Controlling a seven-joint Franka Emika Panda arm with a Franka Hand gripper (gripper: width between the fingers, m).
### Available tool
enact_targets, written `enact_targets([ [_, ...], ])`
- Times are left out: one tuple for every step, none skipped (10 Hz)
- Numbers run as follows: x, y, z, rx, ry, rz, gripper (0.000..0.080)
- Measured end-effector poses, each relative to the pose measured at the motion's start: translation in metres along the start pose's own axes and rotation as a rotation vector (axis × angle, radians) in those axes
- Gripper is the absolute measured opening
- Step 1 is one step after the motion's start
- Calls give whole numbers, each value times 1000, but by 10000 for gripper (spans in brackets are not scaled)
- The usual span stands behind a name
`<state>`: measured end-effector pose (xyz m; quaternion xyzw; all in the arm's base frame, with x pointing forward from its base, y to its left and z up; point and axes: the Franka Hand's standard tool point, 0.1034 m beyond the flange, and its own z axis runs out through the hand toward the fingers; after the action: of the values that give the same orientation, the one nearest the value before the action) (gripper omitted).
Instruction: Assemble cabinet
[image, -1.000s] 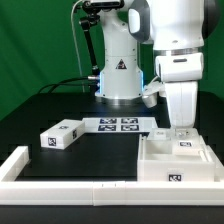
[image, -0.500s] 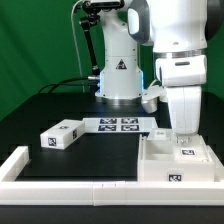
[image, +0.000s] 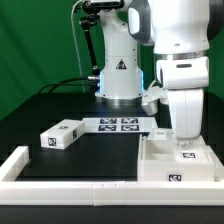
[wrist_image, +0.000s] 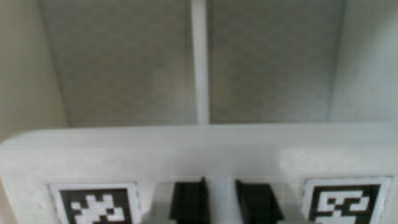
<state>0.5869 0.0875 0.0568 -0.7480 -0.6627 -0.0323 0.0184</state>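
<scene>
The cabinet body (image: 160, 168), an open white box with a tag on its front, sits at the exterior view's lower right. My gripper (image: 184, 142) reaches down into it from above. It is shut on a white tagged cabinet part (image: 188, 154) and holds it low inside the box. In the wrist view the two dark fingers (wrist_image: 187, 203) of my gripper (wrist_image: 217, 202) stand close together on that part (wrist_image: 196, 155), with a tag on each side. Beyond it lie pale grey surfaces split by a thin white line. A loose white tagged block (image: 60, 133) lies at the exterior view's left.
The marker board (image: 118, 124) lies flat in front of the robot base (image: 118, 78). A long low white border rail (image: 60, 182) runs along the front and the left corner. The table is black, with a green backdrop behind it.
My gripper has moved a little nearer to the exterior camera and shifted slightly to the exterior view's right. The tagged part has moved with it. The loose block has not moved.
</scene>
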Motion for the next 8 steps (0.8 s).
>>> enact_targets([
  [-2,3,0,-2,2,0,70],
  [-2,3,0,7,-1,-2,70],
  [-1,3,1,10,-2,2,70],
  [0,2,1,9,-2,4,70],
  [1,2,1,8,-1,3,148],
  [1,3,1,8,-1,3,148],
  [1,3,1,8,-1,2,331],
  [2,3,0,6,-1,1,516],
])
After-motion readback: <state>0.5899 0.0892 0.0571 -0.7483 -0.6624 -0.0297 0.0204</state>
